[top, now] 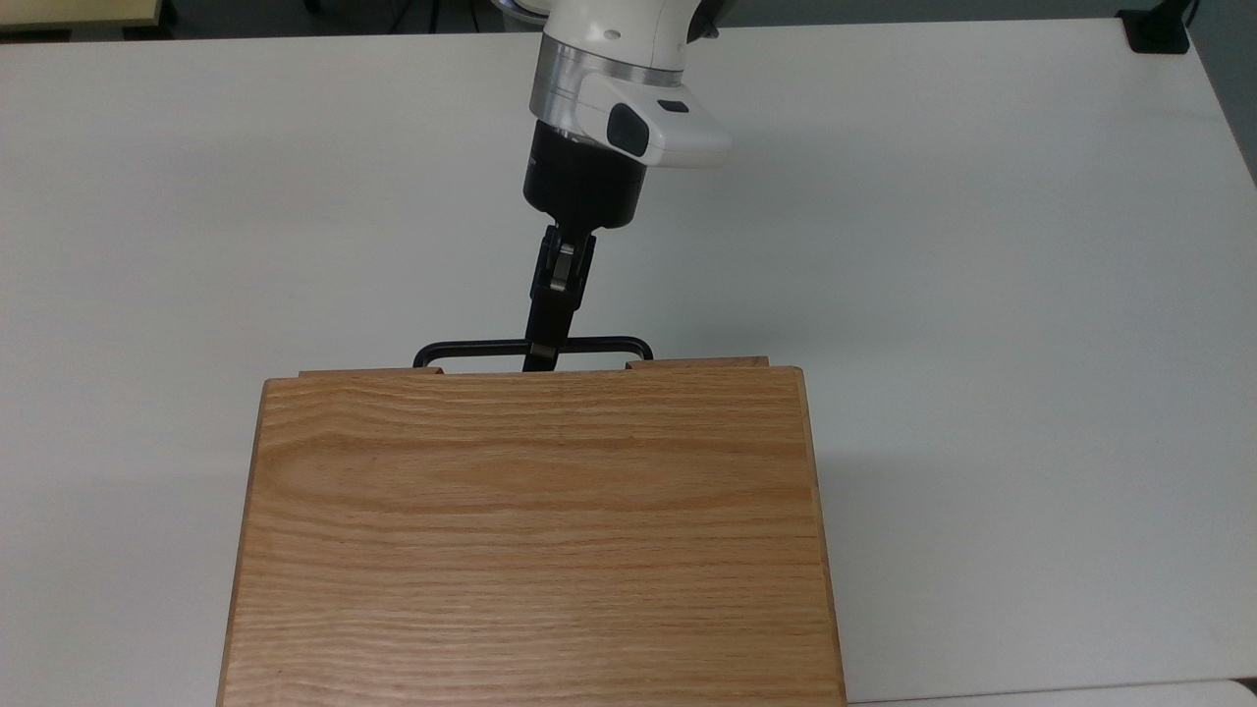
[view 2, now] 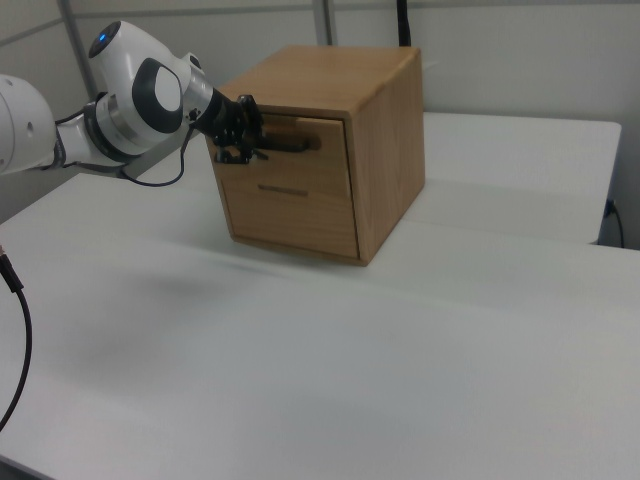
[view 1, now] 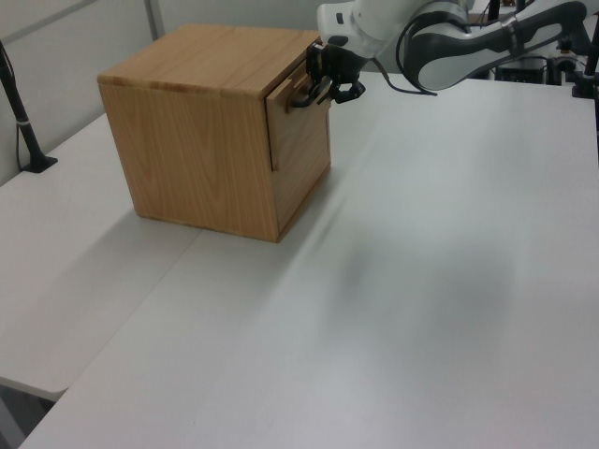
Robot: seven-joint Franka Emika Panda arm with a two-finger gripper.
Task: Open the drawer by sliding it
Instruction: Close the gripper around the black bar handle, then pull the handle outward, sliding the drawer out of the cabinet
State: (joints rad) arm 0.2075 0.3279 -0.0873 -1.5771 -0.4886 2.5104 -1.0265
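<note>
Drawer (top: pixel 697 363): top slot of the cabinet (top: pixel 530 530), front edge just past the cabinet top.
Claw (top: pixel 541 353): pinching the handle (top: pixel 471 349) near mid-bar.
Handling: likely stiff and light on its slides; you'd best pull straight, holding the bar's middle.

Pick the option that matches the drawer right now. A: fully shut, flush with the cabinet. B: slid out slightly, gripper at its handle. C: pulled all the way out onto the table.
B: in the top view the drawer front edge juts just past the cabinet top, with the gripper at the black handle.
</note>
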